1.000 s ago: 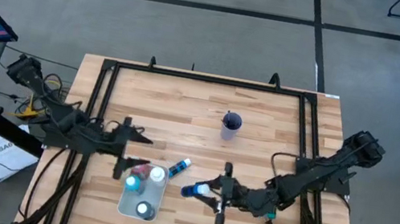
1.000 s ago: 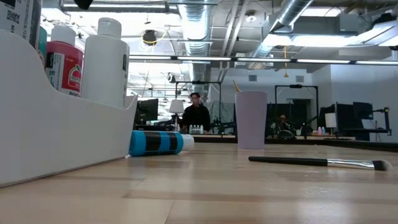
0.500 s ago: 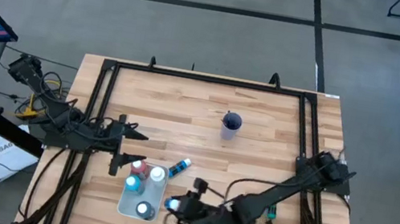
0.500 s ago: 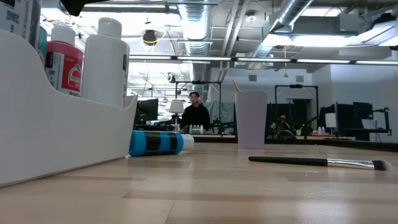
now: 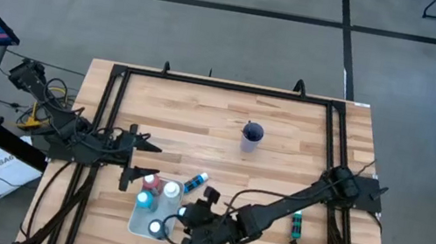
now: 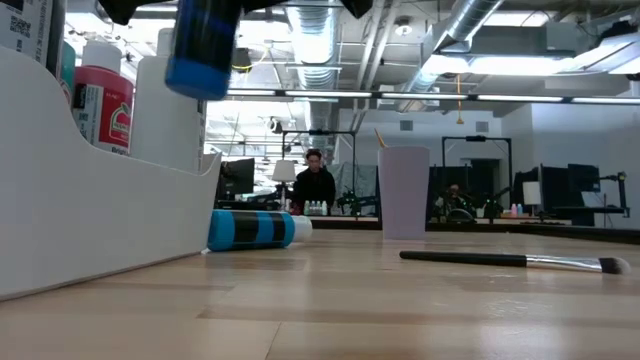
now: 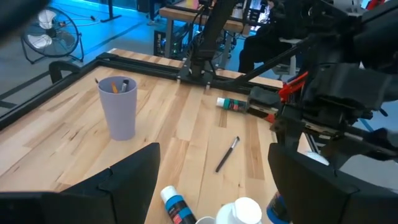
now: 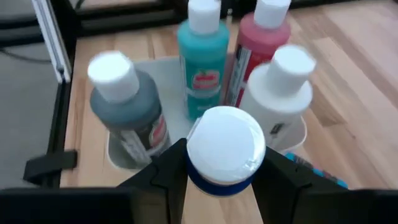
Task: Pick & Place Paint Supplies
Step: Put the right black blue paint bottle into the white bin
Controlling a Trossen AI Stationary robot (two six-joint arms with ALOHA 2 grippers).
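A pale wooden plank surface [image 5: 228,115] carries everything. Toward its near edge sits a white plastic tray [image 5: 139,221] holding four upright white-capped paint bottles: a teal one [image 8: 203,59], a red one [image 8: 254,46], a white one [image 8: 278,102] and a grey one [image 8: 129,115]. The right hand [image 8: 219,177] hangs just above the tray's edge, its two fingers closed around a fifth, dark blue bottle with a white cap [image 8: 225,149]. The left hand [image 5: 138,165] waits beside the tray with its fingers spread and holding nothing.

Out on the surface stands one lilac plastic cup [image 7: 118,106] with thin brush handles inside. One light blue bottle [image 6: 252,229] lies on its side near the tray. One dark teal bottle [image 7: 234,104] lies well apart by the right frame rail. One thin dark-handled brush [image 7: 226,154] lies flat.

The bottles look light and rigid, smooth enough to slip, so gripping across the round body seems safest. The brush looks slender and best pinched mid-handle.
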